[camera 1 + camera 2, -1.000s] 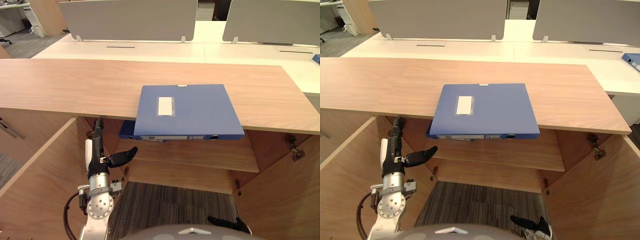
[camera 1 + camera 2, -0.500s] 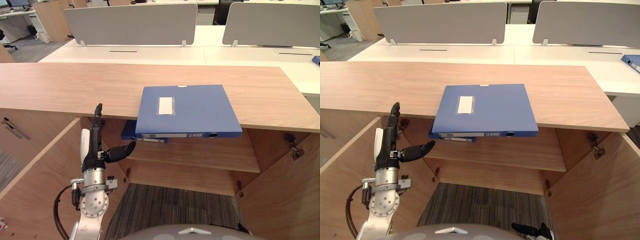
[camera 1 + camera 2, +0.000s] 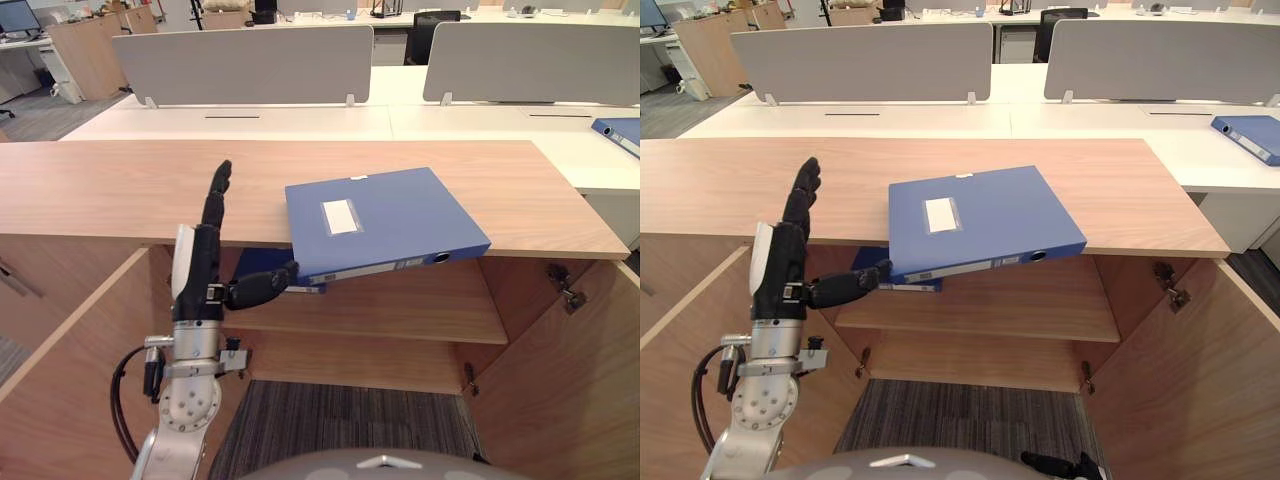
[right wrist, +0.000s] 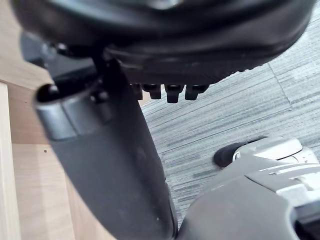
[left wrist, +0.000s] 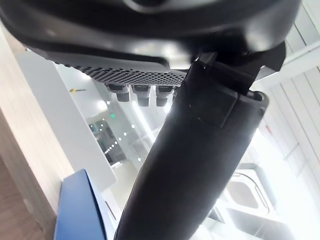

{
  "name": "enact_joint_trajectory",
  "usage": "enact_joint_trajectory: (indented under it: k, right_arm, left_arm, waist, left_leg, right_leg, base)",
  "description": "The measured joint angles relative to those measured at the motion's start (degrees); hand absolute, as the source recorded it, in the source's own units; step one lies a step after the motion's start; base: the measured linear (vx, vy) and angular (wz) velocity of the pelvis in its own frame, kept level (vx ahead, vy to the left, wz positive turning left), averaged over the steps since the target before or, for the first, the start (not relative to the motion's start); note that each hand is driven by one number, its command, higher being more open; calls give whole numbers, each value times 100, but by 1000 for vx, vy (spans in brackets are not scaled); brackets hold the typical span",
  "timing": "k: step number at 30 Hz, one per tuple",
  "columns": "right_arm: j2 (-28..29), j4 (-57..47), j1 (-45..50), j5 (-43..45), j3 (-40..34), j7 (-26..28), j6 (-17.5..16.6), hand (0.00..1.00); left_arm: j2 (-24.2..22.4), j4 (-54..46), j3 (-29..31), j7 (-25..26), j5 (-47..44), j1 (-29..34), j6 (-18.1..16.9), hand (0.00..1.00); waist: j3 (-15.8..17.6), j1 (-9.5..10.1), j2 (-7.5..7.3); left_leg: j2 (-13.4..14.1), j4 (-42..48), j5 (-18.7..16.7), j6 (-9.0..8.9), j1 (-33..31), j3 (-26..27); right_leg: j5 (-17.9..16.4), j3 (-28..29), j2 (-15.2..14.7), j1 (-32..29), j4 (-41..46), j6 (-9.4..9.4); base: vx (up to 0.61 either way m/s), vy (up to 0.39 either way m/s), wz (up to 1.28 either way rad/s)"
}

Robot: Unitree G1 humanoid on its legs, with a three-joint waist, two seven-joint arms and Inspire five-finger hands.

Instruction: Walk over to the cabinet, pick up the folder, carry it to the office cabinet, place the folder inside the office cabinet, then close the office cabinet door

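A blue folder [image 3: 385,222] with a white label lies askew on the wooden cabinet top [image 3: 110,185], its front edge jutting past the rim. My left hand [image 3: 195,265] is raised just left of it, open, fingers straight up and thumb [image 3: 262,287] reaching toward the folder's front left corner; whether they touch I cannot tell. The folder's blue edge [image 5: 80,210] appears past that thumb in the left wrist view. My right hand [image 3: 1055,465] hangs low over the carpet, open and holding nothing.
Both cabinet doors stand open, left door [image 3: 70,370] and right door [image 3: 570,400]. A second blue folder [image 3: 255,265] lies on the inner shelf [image 3: 420,320]. White desks with grey dividers [image 3: 245,60] stand behind; another blue folder [image 3: 1245,135] lies there at right.
My left hand has risen beside the cabinet's front edge, with the thumb now by the folder's corner. The folder has turned, its right front corner swinging back. The camera has tilted up.
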Motion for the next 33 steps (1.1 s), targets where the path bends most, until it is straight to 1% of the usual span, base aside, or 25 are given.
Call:
enact_joint_trajectory:
  k: [4, 6, 10, 12, 14, 15, 22, 24, 25, 28, 30, 33]
  right_arm:
    - [-21, 14, 5, -3, 0, 10, 13, 100]
    - [-28, 38, 4, -4, -1, 33, 15, 100]
    - [-34, 98, 6, -5, -1, 63, 23, 100]
    - [-39, 116, 10, -7, -1, 66, 54, 100]
    - [-40, 118, 10, -8, -1, 67, 57, 100]
    - [-41, 122, 9, -8, 0, 68, 60, 100]
    - [-47, 199, 6, -9, 1, 68, 69, 100]
    - [-46, 211, 6, -9, 3, 66, 70, 100]
    - [-49, 214, 7, -9, 4, 62, 90, 100]
    - [-61, 213, 7, -9, 11, 60, 97, 100]
    - [-110, 214, 21, -8, 160, 41, 100, 100]
    - [-127, 213, 29, -8, 181, 2, 101, 100]
  left_arm:
    - [114, -2, -66, -133, 2, -14, 0, 100]
    - [223, -2, -187, -223, 3, -14, 0, 100]
    - [268, -1, -394, -357, 2, -16, 1, 100]
    - [337, 1, -668, -470, 3, -55, 1, 100]
    - [356, 5, -821, -528, 4, -103, 1, 100]
    - [377, 9, -1026, -626, 7, -226, 1, 100]
    - [393, 24, -1521, -713, 144, -512, -2, 100]
    - [388, 42, -1677, -713, 369, -571, -1, 100]
    - [439, 116, -1792, -703, 660, -646, -3, 100]
    - [514, 341, -1885, -669, 1219, -690, -1, 100]
    - [500, 667, -1984, -525, 1694, -690, 46, 100]
    - [485, 926, -2033, -385, 2130, -691, 82, 100]
  waist:
    - [-45, -16, 3]
    - [-53, -16, 1]
    - [-84, -24, -8]
    - [-94, -26, -10]
    - [-96, -27, -9]
    - [-103, -33, -8]
    - [-182, -119, 10]
    - [-185, -133, 4]
    - [-186, -132, 4]
    - [-208, -147, 17]
    - [-211, -156, 23]
    - [-205, -174, 11]
  left_leg:
    - [3, 19, -11, 2, 11, 2]
    - [3, 20, -12, 2, 25, 5]
    - [2, 18, -12, 2, 39, 19]
    - [1, 15, -12, 2, 43, 22]
    - [1, 14, -12, 2, 44, 23]
    - [1, 11, -12, 2, 46, 25]
    - [2, -53, -11, 2, 100, 101]
    - [0, -62, -11, 2, 104, 116]
    - [-11, -146, 7, -3, 170, 117]
    - [-33, -324, 86, 2, 270, 122]
    - [-67, -549, 195, 5, 351, 104]
    - [-105, -679, 263, 27, 377, 63]
  right_leg:
    - [-1, 6, 2, 18, -2, -1]
    - [-1, 12, 1, 28, 0, -1]
    - [-1, 29, 1, 35, 0, -1]
    - [-1, 33, 0, 35, 0, -1]
    - [-1, 35, 0, 35, 0, -1]
    - [-1, 38, 1, 34, 0, -1]
    - [0, 115, 8, 28, -9, 0]
    - [0, 128, 7, 21, -9, 0]
    - [2, 126, 6, 37, -10, -2]
    - [0, 125, 3, 52, -38, -4]
    - [1, 97, -7, 53, -77, -4]
    - [1, 44, -26, 56, -119, -2]
  base:
    - [0, 0, 0]
    - [0, 0, 0]
    - [0, 0, 0]
    - [0, 0, 0]
    - [0, 0, 0]
    - [0, 0, 0]
    - [6, -6, -5]
    - [4, -9, -5]
    - [3, -8, -4]
    - [1, -4, -1]
    - [-16, -16, 4]
    - [-5, -17, 7]
